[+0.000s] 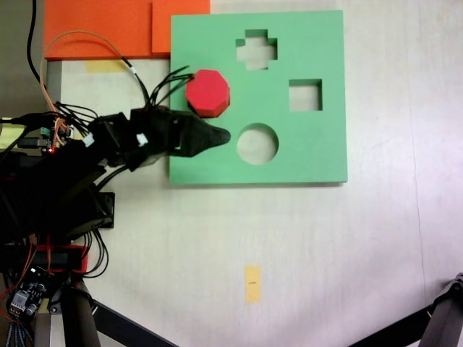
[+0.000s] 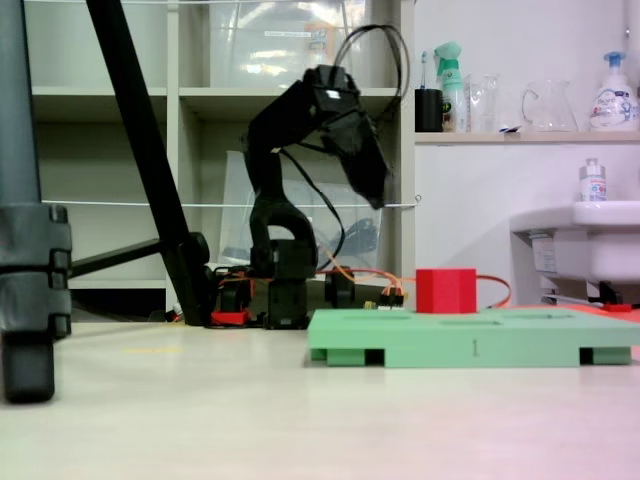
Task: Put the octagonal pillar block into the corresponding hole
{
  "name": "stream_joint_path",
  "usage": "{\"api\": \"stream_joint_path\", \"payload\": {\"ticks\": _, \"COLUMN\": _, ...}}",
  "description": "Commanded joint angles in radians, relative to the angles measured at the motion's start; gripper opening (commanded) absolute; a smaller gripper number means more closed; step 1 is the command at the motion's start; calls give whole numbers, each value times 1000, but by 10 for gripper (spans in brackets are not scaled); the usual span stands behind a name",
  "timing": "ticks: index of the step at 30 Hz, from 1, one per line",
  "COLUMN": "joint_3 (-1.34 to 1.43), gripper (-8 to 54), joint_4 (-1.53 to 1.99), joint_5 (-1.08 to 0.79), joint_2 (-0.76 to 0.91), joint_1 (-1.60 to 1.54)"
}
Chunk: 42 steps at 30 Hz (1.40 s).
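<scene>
Pale tabletop (image 2: 200, 420) bears green board (image 2: 470, 340); shelving behind; raised pincer (image 2: 378, 195) empty, opening unclear.

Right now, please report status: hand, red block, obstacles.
Hand raised above green board, empty, state unclear. Red block standing on board, protruding. Nothing visible blocking.

Octagonal hole (image 1: 189, 107) under red block (image 1: 207, 92)

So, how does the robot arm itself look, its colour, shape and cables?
The arm is black all over, built of blocky segments. Its gripper narrows to a pointed black tip. Thin black, white and orange wires loop around it in the top-down fixed view, and a small red light glows near its base.
</scene>
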Motion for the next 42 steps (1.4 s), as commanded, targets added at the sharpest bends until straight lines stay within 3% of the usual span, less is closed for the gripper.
{"api": "stream_joint_path", "payload": {"ticks": 1, "joint_3": 67, "gripper": 519, "joint_4": -117, "joint_5": -187, "joint_2": 58, "joint_1": 106}}
{"api": "stream_joint_path", "payload": {"ticks": 7, "joint_3": 433, "gripper": 505, "joint_4": -635, "joint_5": -518, "joint_2": 167, "joint_1": 328}}
{"api": "stream_joint_path", "payload": {"ticks": 16, "joint_3": 992, "gripper": 487, "joint_4": -1413, "joint_5": -632, "joint_2": 285, "joint_1": 479}}
{"api": "stream_joint_path", "payload": {"ticks": 19, "joint_3": 1212, "gripper": 390, "joint_4": -1778, "joint_5": -675, "joint_2": 282, "joint_1": 505}}
{"api": "stream_joint_path", "payload": {"ticks": 26, "joint_3": 1396, "gripper": 359, "joint_4": -1713, "joint_5": -670, "joint_2": 282, "joint_1": 518}}
{"api": "stream_joint_path", "payload": {"ticks": 32, "joint_3": 1396, "gripper": 359, "joint_4": -1376, "joint_5": -660, "joint_2": 282, "joint_1": 517}}
{"api": "stream_joint_path", "payload": {"ticks": 42, "joint_3": 1397, "gripper": 351, "joint_4": -1278, "joint_5": -646, "joint_2": 281, "joint_1": 514}}
